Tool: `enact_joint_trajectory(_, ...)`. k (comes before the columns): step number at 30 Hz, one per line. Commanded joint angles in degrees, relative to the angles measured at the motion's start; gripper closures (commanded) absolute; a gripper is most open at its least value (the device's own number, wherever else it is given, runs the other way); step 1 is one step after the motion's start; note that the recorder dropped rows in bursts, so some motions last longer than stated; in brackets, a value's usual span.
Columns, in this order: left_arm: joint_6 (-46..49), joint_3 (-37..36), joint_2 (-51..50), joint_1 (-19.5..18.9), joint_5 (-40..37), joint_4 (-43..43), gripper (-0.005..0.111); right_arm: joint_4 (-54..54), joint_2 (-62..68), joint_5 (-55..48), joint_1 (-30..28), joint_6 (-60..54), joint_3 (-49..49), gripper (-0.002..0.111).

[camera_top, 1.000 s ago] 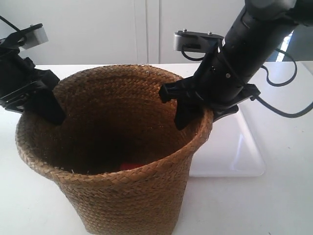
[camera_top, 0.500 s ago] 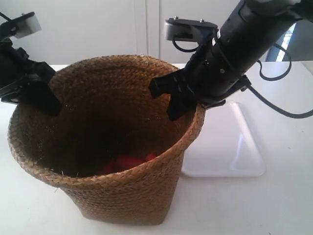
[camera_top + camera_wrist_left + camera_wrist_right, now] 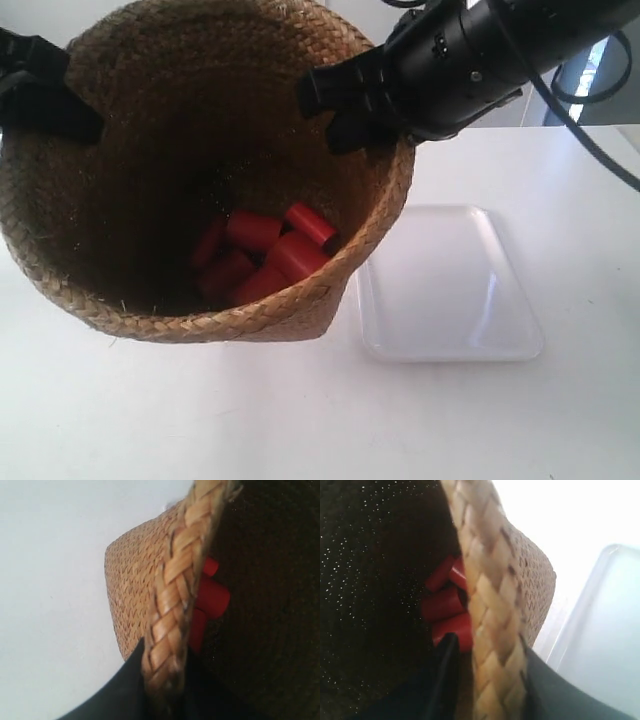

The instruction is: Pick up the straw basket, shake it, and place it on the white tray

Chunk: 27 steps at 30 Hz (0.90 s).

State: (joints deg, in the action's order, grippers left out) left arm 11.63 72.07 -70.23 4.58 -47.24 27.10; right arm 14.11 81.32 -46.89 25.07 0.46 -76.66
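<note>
Lifted clear of the table, probably mid-shake: large brown woven straw basket [image 3: 150, 130], clamped at its braided rim by left gripper [image 3: 165, 680] and right gripper [image 3: 485, 680]. Yet to be set on flat glossy white rectangular tray [image 3: 450, 290], lying at the basket's 4 o'clock. Against half a second ago: raised higher, mouth tipped further toward the camera, small red cylinders [image 3: 265, 255] inside more exposed.

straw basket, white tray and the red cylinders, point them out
straw basket [image 3: 200, 322], exterior view, front of braided rim
white tray [image 3: 450, 290], exterior view, bare middle of its floor
red cylinders [image 3: 295, 255], exterior view, one cylinder in the pile
</note>
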Motion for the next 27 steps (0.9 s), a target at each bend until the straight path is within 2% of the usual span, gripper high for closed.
enact_joint_trajectory(1, 1.34, -0.31, 0.65, 0.17, 2.8, 2.81, 0.107, 0.69, -0.23, 2.88, 0.24, -0.46, 0.18, 0.108)
enact_joint_trajectory(4, 5.43, -2.47, 0.95, 0.17, 5.67, 4.84, 0.107, 0.58, -0.11, 6.79, 0.7, -4.38, 1.2, 0.108)
enact_joint_trajectory(8, 9.77, -7.17, 4.6, 0.17, 11.45, 10.19, 0.107, 0.58, -1.07, 11.09, 1.88, -4.32, 4.45, 0.108)
enact_joint_trajectory(13, 11.58, -11.3, 6.29, 0.17, 11.95, 11.22, 0.107, -1.88, -1.13, 11.63, 1.88, -4.32, 8.05, 0.108)
enact_joint_trajectory(21, 11.71, -12.62, 6.29, 0.17, 14.67, 11.81, 0.107, -4.63, -1.26, 7.24, 1.88, -4.27, 8.77, 0.108)
enact_joint_trajectory(27, 11.71, -12.62, 8.33, 0.4, 15.7, 12.23, 0.107, -8.71, -2.3, 7.9, 1.88, -1.49, 8.77, 0.108)
